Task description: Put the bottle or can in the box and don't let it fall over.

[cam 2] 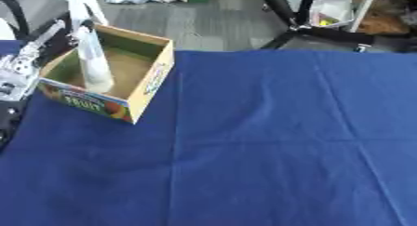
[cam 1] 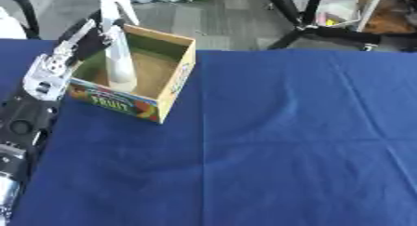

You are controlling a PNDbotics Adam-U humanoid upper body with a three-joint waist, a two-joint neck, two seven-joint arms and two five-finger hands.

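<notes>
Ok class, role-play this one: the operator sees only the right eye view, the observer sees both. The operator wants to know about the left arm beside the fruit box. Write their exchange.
Operator: My view cuts the left hand off at the edge. Where is it?
Observer: The left eye view shows the left hand reaching over the box's left wall, fingers curled at the upright bottle.
Operator: And behind it?
Observer: Its forearm runs down the table's left edge toward the lower corner.

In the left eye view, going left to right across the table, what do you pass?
left hand → pale bottle standing upright in the cardboard box → bare blue tablecloth.
</notes>
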